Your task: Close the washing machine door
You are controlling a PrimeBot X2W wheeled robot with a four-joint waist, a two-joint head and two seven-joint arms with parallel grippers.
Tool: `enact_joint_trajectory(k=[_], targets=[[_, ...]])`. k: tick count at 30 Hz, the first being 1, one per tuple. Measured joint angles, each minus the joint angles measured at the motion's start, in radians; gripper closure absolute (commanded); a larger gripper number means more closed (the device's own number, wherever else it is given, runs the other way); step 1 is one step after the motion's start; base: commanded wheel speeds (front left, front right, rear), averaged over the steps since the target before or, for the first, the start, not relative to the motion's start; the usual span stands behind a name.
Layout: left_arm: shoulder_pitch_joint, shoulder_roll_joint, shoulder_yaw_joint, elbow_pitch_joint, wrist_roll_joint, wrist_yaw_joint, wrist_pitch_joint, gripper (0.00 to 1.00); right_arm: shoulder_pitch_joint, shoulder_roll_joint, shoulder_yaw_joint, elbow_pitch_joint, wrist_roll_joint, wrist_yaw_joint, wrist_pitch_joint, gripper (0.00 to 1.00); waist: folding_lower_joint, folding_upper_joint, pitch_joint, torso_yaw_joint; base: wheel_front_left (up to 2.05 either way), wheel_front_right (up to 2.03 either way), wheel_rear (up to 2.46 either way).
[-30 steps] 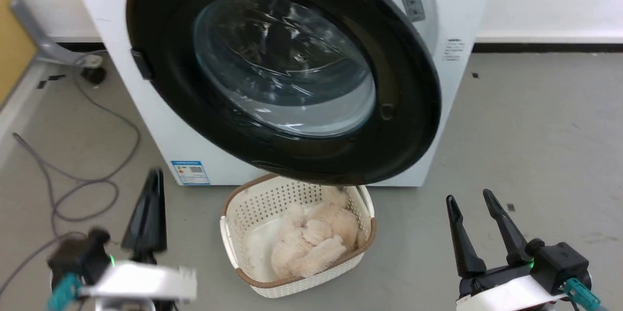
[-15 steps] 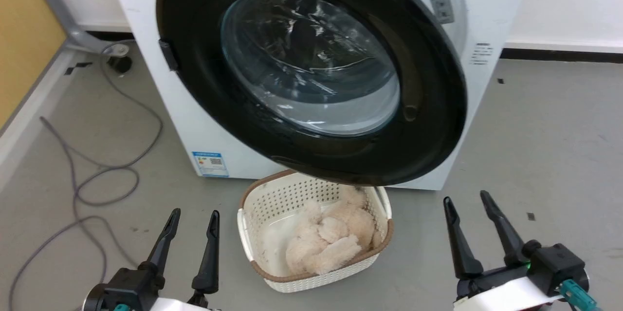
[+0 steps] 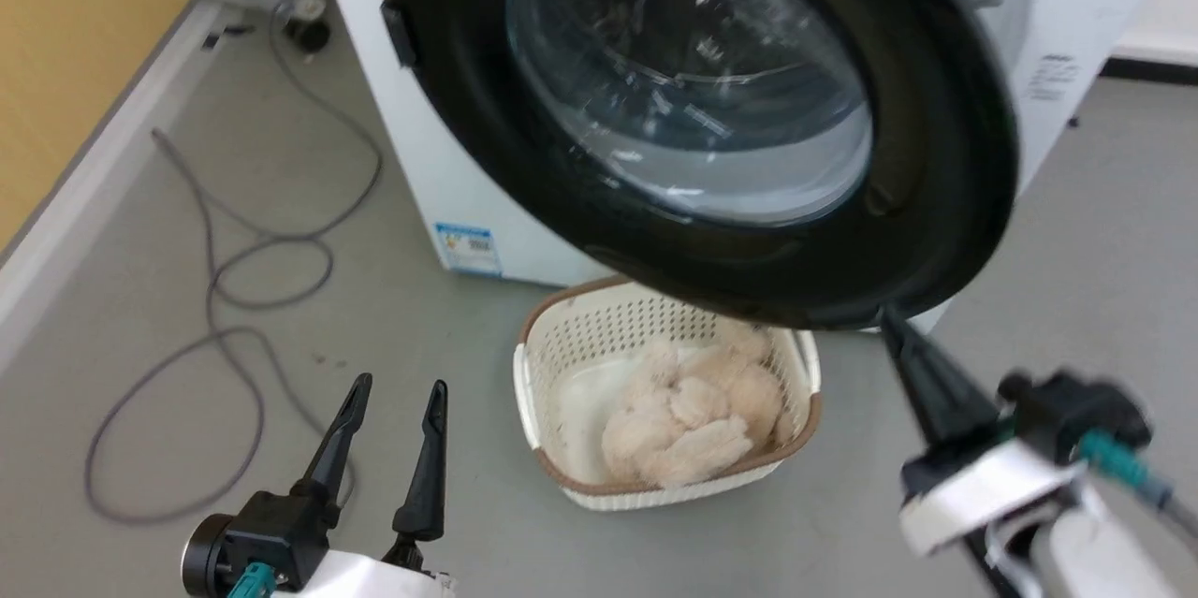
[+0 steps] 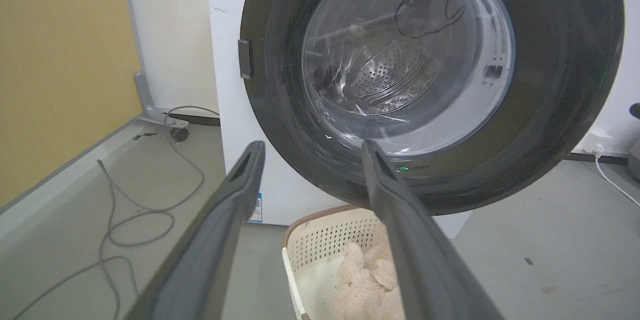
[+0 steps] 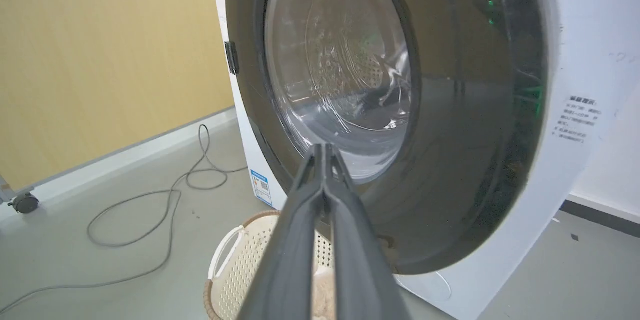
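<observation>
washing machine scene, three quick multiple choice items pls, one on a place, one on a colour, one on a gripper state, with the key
1. Where is the basket?
A inside the drum
B on the floor, below the washing machine door
C on a shelf

2. What colour is the door's rim?
A white
B yellow
C black

3. How is the right gripper?
A shut, holding nothing
B wide open
C shut on the basket

Key:
1 B: the head view shows it on the grey floor under the door's lower edge.
2 C: a black ring surrounds the clear glass.
3 A: in the right wrist view its two fingers meet at the tips with nothing between them.
</observation>
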Motion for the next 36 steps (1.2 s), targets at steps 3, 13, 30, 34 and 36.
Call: enact_joint_trajectory(k=[3, 13, 30, 34, 36], targets=[[-0.011, -0.005, -0.002, 0.0, 0.004, -0.002, 0.0, 0.0, -0.093, -0.065, 0.021, 0.044, 0.044, 0.0, 0.041, 1.0, 0.0, 0.0, 0.027, 0.02, 0.0, 0.0, 0.0], [-0.055, -0.019, -0.01, -0.001, 0.003, -0.008, 0.0, 0.0, -0.314, -0.203, -0.003, 0.243, 0.173, 0.001, 0.126, 1.0, 0.0, 0.0, 0.101, 0.086, 0.0, 0.0, 0.0], [-0.132, -0.022, -0.039, -0.011, -0.035, -0.009, 0.0, 0.0, -0.653, -0.262, -0.123, 0.497, 0.202, 0.002, 0.203, 1.0, 0.0001, 0.0, 0.247, 0.167, 0.0, 0.0, 0.0], [-0.141, -0.022, -0.044, -0.011, -0.043, -0.002, 0.0, 0.0, -0.71, -0.256, -0.144, 0.554, 0.174, 0.01, 0.212, 1.0, 0.0001, 0.0, 0.265, 0.18, 0.0, 0.0, 0.0], [-0.143, -0.022, -0.047, -0.011, -0.043, -0.001, 0.0, 0.0, -0.728, -0.246, -0.149, 0.577, 0.162, 0.011, 0.213, 1.0, 0.0001, 0.0, 0.269, 0.183, 0.0, 0.0, 0.0]])
